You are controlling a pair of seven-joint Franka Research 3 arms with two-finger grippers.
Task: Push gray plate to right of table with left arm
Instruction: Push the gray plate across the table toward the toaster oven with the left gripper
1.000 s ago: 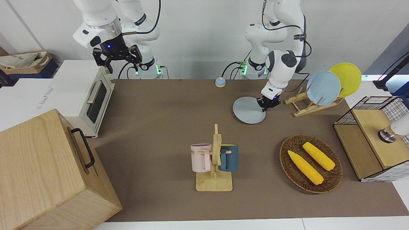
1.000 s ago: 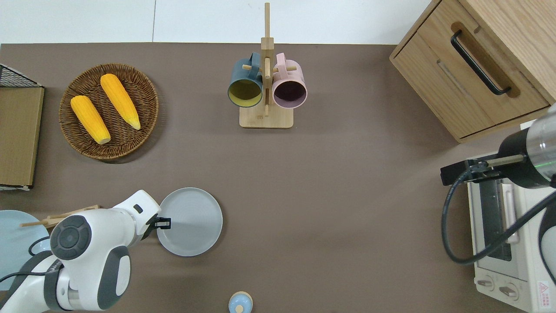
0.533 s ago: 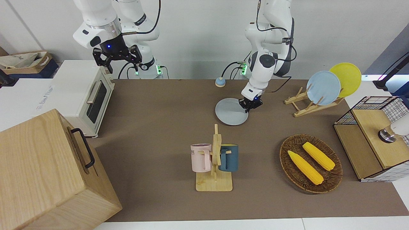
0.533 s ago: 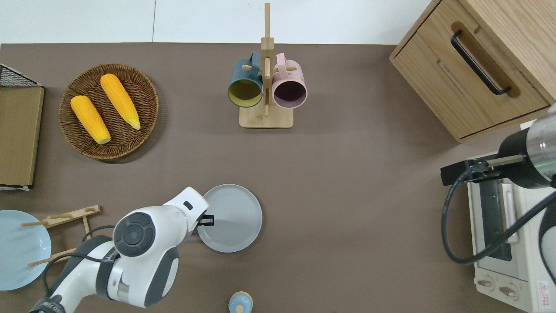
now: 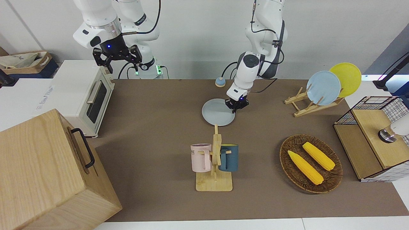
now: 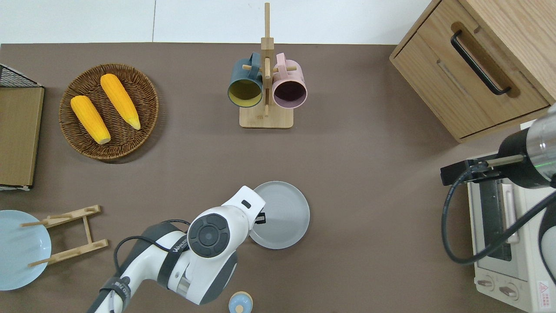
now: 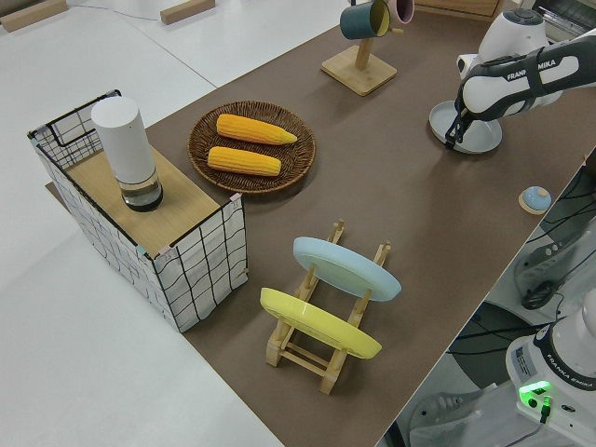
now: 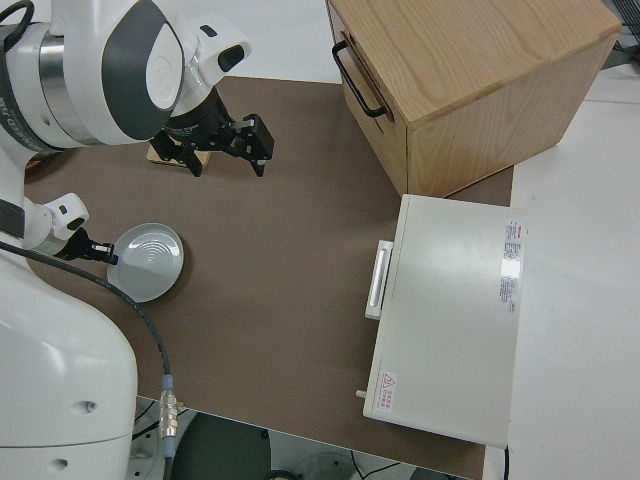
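The gray plate point(image 5: 216, 112) point(image 6: 284, 215) lies flat on the brown table point(image 5: 153, 127) near its middle, nearer to the robots than the mug rack. My left gripper point(image 5: 236, 107) point(image 6: 259, 217) is low at the plate's rim, on the edge toward the left arm's end of the table, touching it, with its fingers shut and holding the plate. The plate and gripper also show in the left side view point(image 7: 470, 130) and the right side view point(image 8: 150, 262). My right gripper point(image 5: 117, 58) is parked, open and empty.
A mug rack point(image 5: 214, 159) with a pink and a blue mug stands farther from the robots than the plate. A corn basket point(image 5: 311, 163), a plate stand point(image 5: 306, 103) with blue and yellow plates, a small bell point(image 5: 219, 82), a toaster oven point(image 5: 86, 95) and a wooden cabinet point(image 5: 48, 172) are on the table.
My left gripper has slid the gray plate steadily toward the right arm's end of the table, from beside the plate stand to near the table's middle. The right arm has not moved.
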